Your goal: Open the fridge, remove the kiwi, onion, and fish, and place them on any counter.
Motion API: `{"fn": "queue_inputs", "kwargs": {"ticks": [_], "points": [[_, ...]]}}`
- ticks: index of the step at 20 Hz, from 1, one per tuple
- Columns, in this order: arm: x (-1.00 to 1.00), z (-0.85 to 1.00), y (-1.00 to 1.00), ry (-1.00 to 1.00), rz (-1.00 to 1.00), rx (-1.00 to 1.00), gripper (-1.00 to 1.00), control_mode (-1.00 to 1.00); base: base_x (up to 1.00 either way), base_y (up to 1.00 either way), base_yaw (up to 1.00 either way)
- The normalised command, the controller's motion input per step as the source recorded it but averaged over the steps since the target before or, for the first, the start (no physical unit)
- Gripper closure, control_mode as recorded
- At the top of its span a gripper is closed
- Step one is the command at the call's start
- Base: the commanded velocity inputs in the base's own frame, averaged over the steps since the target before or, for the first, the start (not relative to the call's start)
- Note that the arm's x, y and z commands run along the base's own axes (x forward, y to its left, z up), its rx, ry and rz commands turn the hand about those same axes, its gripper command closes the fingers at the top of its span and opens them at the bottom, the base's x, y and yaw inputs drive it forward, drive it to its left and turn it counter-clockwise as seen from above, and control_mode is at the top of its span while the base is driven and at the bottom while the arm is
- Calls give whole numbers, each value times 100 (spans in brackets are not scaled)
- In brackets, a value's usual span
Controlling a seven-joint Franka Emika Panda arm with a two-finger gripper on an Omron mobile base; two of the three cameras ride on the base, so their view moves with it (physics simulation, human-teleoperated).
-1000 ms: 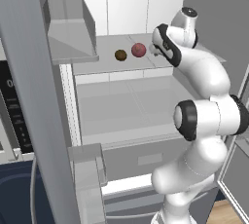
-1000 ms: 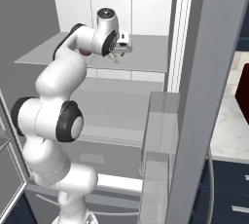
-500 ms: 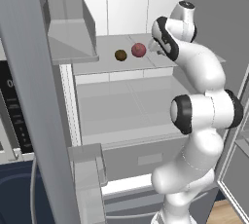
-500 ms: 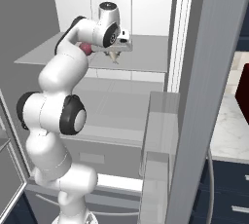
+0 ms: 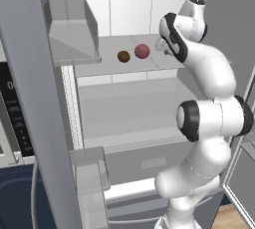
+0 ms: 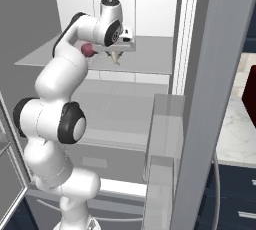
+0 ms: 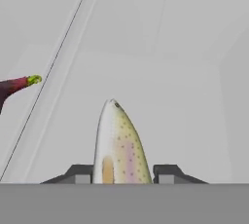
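**A:** What have you got nearest you?

**Me:** The fish (image 7: 118, 142). It stands between my fingertips (image 7: 80, 173), one on each flank, head pointing away from me. My gripper (image 7: 121, 177) looks clamped on its body, above the upper shelf (image 5: 164, 63) inside the fridge (image 5: 30, 98). From the right base camera I see it as a pale sliver (image 6: 117, 56) hanging under my hand.

**A:** How do you expect it to handle?

**Me:** Light, I judge, and slender. The skin looks smooth and speckled, so probably slippery, and the body tapers, so a hold near the tail could squirt it out. Across the thick middle, flank to flank, is where I would want it. I cannot see how far down its length my pads sit.

**A:** Anything fragile?

**Me:** Not by the look of it. Slipping is the worry, not breaking.

**A:** And farther along the shelf?

**Me:** Off to one side, the onion (image 5: 142, 51), a dark-red ball, its tip poking into my hand camera's edge (image 7: 17, 84). Just beside it, farther out, the kiwi (image 5: 123, 56), smaller and brown. Both round, so likely to roll if nudged.

**A:** Count them.

**Me:** One fish, one onion, one kiwi. One fridge, doors open, with a door bin (image 5: 89, 173) low down. A strip of marble counter (image 6: 237, 134) shows past the right door.
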Motion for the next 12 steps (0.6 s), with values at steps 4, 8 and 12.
{"fn": "queue_inputs", "kwargs": {"ticks": [4, 8, 12], "points": [[-100, 1, 0, -29, -2, 0, 100, -100, 0, 0, 0], [-100, 0, 7, -35, -1, 0, 100, -100, 0, 0, 0], [-100, 20, 8, -28, 0, -8, 100, -100, 0, 0, 0]]}}
